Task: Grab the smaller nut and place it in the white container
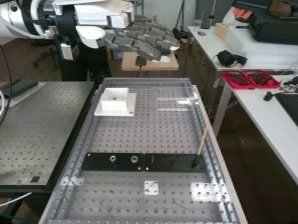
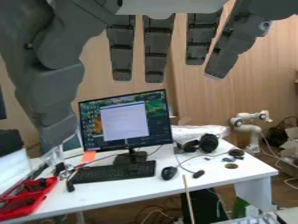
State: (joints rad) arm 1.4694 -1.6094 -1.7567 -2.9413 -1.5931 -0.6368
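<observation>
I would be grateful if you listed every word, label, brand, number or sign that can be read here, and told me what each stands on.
There is no text that I can read with certainty.
Monitor: the text on it is too small to read.
Keyboard: key markings too small to read.
White container: no lettering to be made out.
Black bar: no lettering to be made out.
</observation>
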